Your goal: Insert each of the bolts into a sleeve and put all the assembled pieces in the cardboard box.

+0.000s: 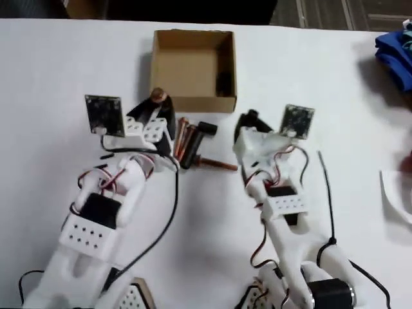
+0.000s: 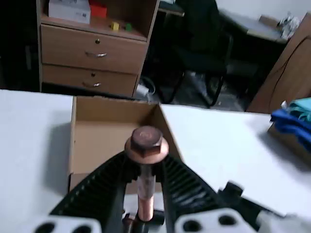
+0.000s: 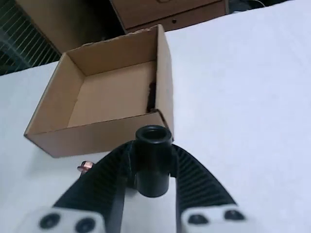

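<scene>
Both arms stretch from the near edge of the table [image 1: 51,77] toward the cardboard box [image 1: 193,103], forearms low and wrists angled forward so that each claw sits just short of the box's front wall. The left gripper [image 1: 156,117] stands by the front left corner. In its wrist view the left gripper [image 2: 146,162] pinches a copper bolt [image 2: 146,143] by the shank, just under the head. The bolt [image 1: 159,97] stands upright with its long axis vertical, its flanged hex head on top and its shank running down between the ribbed fingers [image 2: 107,187]. The open box [image 2: 97,141] lies right behind it. The right gripper [image 1: 248,122] stands near the front right corner, apart from the wall. In its wrist view the right gripper [image 3: 152,155] is clamped on a black sleeve [image 3: 153,162], also upright, with its open bore facing up. The box [image 3: 87,138] lies beyond it, and a dark piece [image 3: 151,97] rests against the inside of its right wall. Between the two claws, loose bolts [image 1: 182,135] lie side by side on the table, their long axes running roughly toward the box. A loose black sleeve [image 1: 196,145] lies slanted beside them, and another bolt [image 1: 215,164] lies crosswise, pointing toward the right arm.
</scene>
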